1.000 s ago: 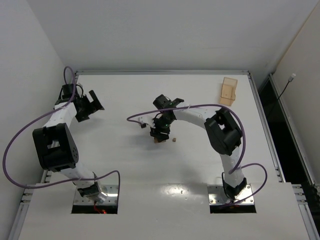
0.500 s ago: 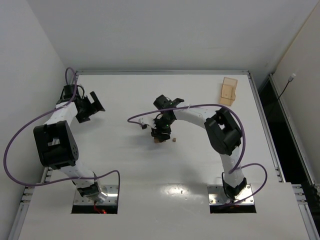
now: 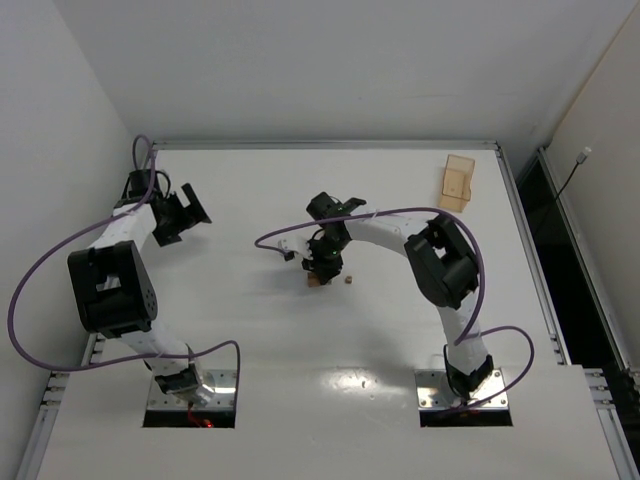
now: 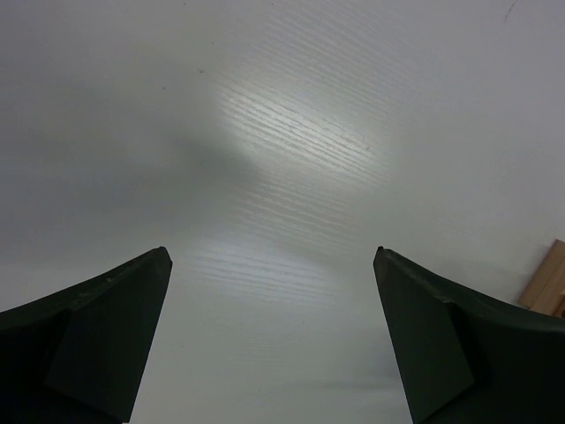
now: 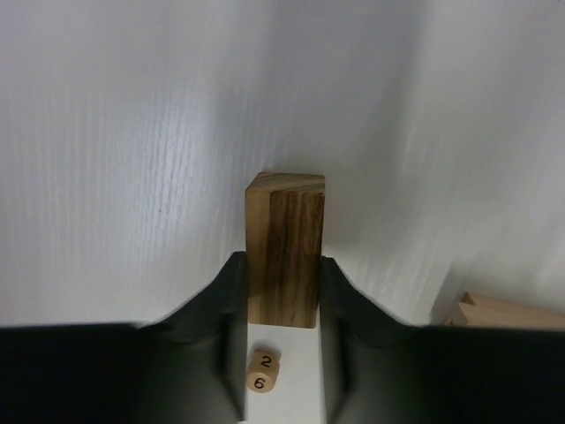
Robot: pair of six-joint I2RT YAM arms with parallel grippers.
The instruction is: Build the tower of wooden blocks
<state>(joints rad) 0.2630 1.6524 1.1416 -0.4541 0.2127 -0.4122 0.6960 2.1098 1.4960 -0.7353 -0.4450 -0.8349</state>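
Light-brown wood blocks (image 3: 316,281) sit at the middle of the overhead frame, directly under the right gripper (image 3: 322,264), which hides most of the stack. A tiny brown bit (image 3: 346,281) lies just to their right on the white bench (image 3: 250,330). From up here I cannot tell how far those jaws are open. The left gripper (image 3: 186,210) is at the upper left, well apart from the blocks.

Left wrist view: the left gripper (image 4: 274,256) has its jaws wide, with the bench showing between them. A pale wooden corner (image 4: 549,284) is cut off at the right edge, too little of it to identify.

Right wrist view: the right gripper (image 5: 282,265) has its jaws narrow, pressed on both sides of a dark-grained block (image 5: 284,247) at frame centre. A small cube marked 2 and 6 (image 5: 263,373) lies low in the frame between the jaws. Pale wood pieces (image 5: 494,311) are cropped at the lower right.
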